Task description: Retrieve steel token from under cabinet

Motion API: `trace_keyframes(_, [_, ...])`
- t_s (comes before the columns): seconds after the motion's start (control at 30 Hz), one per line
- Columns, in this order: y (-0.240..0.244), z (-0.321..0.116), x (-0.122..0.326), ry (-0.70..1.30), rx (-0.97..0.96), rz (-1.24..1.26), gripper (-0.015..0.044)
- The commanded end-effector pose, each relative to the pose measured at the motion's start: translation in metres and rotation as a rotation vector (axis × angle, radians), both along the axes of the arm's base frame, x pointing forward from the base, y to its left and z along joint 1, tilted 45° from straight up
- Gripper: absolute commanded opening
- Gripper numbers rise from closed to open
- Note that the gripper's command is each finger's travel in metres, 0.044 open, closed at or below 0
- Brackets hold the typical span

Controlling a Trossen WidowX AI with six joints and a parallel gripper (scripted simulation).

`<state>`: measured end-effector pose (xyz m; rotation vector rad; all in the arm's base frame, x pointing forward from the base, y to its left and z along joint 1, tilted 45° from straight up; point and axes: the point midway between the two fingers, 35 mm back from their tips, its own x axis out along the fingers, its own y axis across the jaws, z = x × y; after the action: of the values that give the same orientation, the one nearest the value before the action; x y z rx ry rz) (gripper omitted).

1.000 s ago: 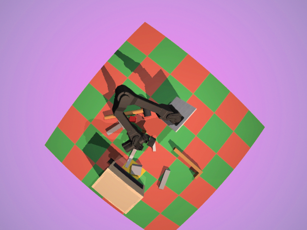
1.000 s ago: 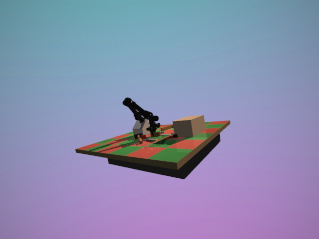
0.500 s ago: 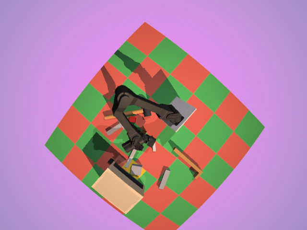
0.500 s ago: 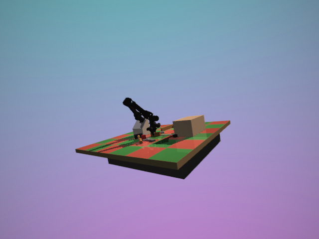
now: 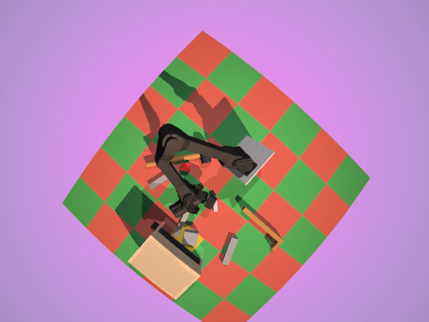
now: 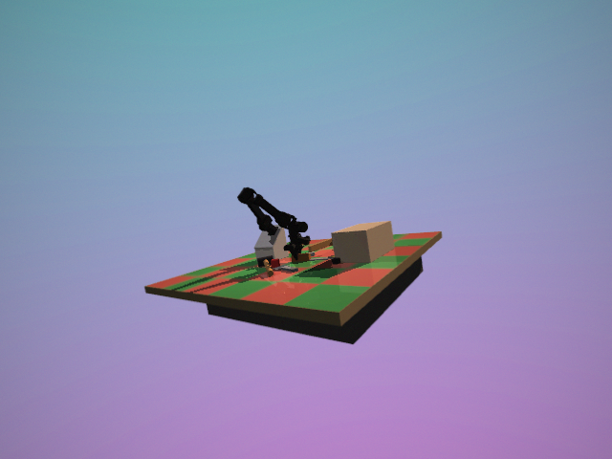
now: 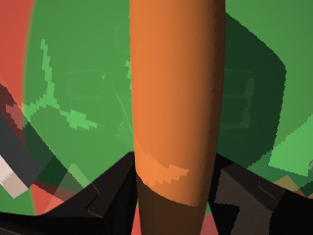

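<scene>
My gripper (image 5: 195,200) (image 6: 296,255) (image 7: 170,160) is shut on an orange handle (image 7: 176,98) (image 5: 200,187) (image 6: 302,256), with one finger on each side of it. A light strip (image 5: 184,217), apparently this tool's shaft, runs from under the gripper toward the cabinet (image 5: 164,266) (image 6: 350,247). Its far end is in shadow near the left of the yellow marked area (image 5: 196,245). A grey square piece (image 5: 190,237) is on that area; I cannot tell whether it is the token. The dark vent strip (image 5: 178,244) shows nothing clearly inside.
An orange L-shaped hook (image 5: 261,225) and a grey bar (image 5: 229,251) lie right of the marked area. A red cube (image 5: 186,167) (image 6: 274,262), another grey bar (image 5: 157,181) and an orange stick (image 5: 152,164) lie behind the gripper. A black block (image 5: 155,225) (image 6: 336,260) is beside the cabinet's front.
</scene>
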<state>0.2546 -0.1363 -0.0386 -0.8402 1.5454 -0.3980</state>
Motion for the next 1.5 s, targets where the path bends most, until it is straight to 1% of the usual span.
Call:
trace_keyframes(0.0, [0.001, 0.0, 0.009, -0.012, -0.001, -0.002, 0.0])
trace_keyframes(1.47, [0.015, -0.011, 0.056, -0.015, 0.001, -0.004, 0.0])
